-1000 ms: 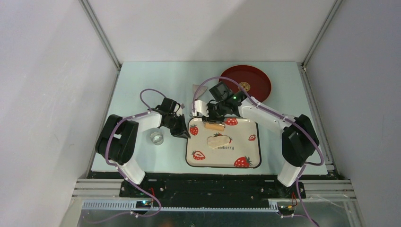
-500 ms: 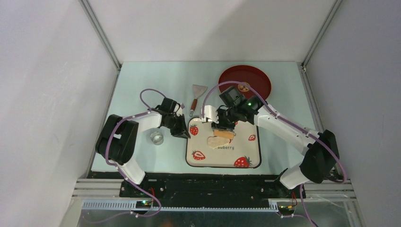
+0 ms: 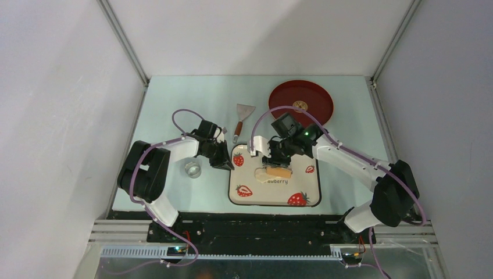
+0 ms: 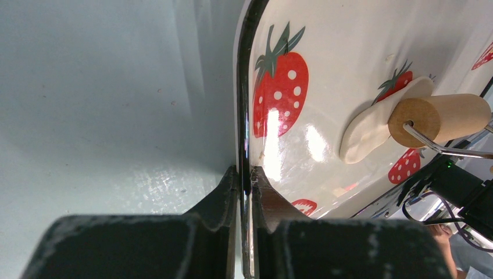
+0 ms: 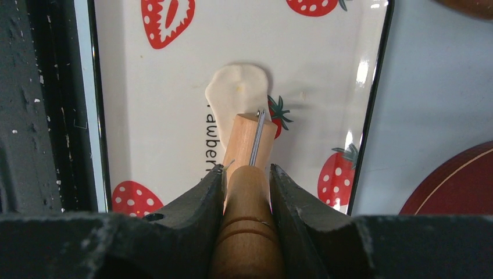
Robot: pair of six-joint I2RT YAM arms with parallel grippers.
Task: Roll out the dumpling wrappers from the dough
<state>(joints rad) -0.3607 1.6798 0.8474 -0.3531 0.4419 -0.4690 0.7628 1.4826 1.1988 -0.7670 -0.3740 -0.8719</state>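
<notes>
Two robot arms work over a white tray (image 3: 302, 195) printed with strawberries. The left gripper (image 4: 244, 174) is clenched on the tray's left rim, near its far corner, holding it steady. The right gripper (image 5: 246, 174) is clamped around the handle of a small wooden roller (image 5: 251, 136), whose drum rests on the dough (image 5: 235, 96) in the middle of the tray. That dough is a pale, flattened, uneven oval, not yet round.

Beyond the tray's far right corner sits a red plate (image 3: 317, 96) with a small emblem printed at its centre. Left of the tray stands a metal ring (image 3: 193, 169), and a scraper (image 3: 243, 113) lies just beyond the tray's far edge.

By my reading, rolling is under way, and thinning, cutting and moving to the plate remain.
</notes>
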